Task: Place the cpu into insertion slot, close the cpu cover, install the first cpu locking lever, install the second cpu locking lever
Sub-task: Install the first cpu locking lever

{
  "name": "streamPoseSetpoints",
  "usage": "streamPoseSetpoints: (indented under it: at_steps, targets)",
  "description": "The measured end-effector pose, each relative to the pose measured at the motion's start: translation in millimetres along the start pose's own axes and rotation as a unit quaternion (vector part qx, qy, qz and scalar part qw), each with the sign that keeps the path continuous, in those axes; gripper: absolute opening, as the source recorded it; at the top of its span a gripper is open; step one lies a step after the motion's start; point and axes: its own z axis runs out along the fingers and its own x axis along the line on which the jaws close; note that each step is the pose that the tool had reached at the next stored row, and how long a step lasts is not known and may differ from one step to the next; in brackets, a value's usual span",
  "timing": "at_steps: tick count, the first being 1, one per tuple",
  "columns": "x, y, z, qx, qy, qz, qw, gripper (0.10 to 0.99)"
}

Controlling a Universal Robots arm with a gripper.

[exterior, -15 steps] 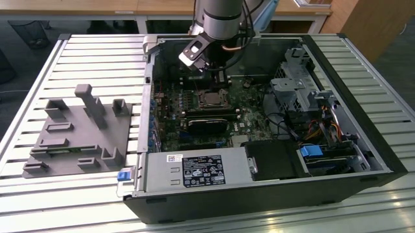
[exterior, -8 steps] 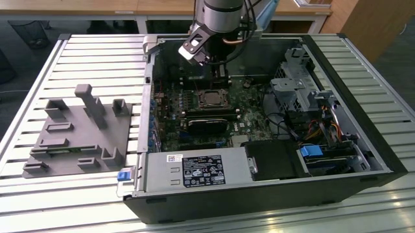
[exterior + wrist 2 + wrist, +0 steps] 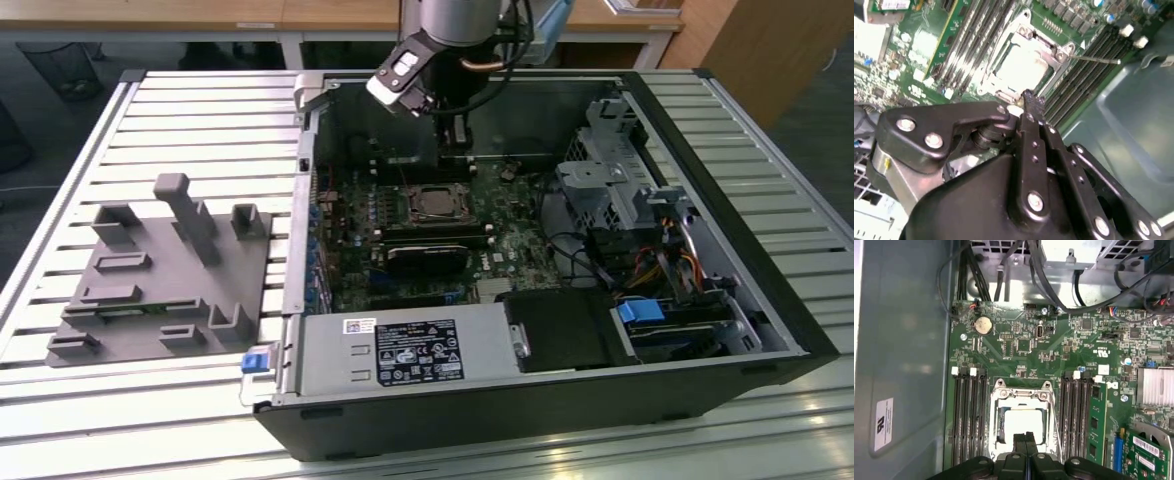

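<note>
The cpu [image 3: 1024, 424] shows its pale silver top in the insertion slot [image 3: 438, 203], in the middle of the green board. The cpu cover [image 3: 997, 412], a silvery frame, lies flat around it; the chip [image 3: 1023, 65] shows through the cut-out. My gripper [image 3: 1025, 438] hovers at the socket's edge, its black fingers pressed together and nothing between them. In the second wrist view the fingertips [image 3: 1029, 98] sit just beside the cover [image 3: 999, 90]. A thin wire locking lever [image 3: 1099, 59] sticks out from the socket corner, unlatched. It also runs along one side of the frame as a wire lever [image 3: 1056, 430]. In the exterior view the gripper [image 3: 459, 165] reaches down into the case.
Long black memory slots [image 3: 970, 415] flank the socket on both sides. A black expansion card [image 3: 427, 257] lies in front of the socket. Cables [image 3: 1004, 275] hang near the case wall. A grey fixture [image 3: 160, 280] stands on the slatted table at the exterior view's left.
</note>
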Motion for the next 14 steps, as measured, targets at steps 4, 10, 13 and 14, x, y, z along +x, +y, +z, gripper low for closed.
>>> streamPoseSetpoints:
  at_steps: [4,10,13,14]
  targets:
    - [0.0,0.0,0.0,0.0004,0.0007,-0.036,0.9993,0.106]
    - [-0.1,0.0,0.1,0.0006,0.0014,-0.071,0.9975,0.106]
    - [-0.1,0.0,0.1,0.0007,0.0016,-0.084,0.9965,0.106]
    - [-0.1,0.0,0.1,0.0008,0.0017,-0.089,0.9960,0.106]
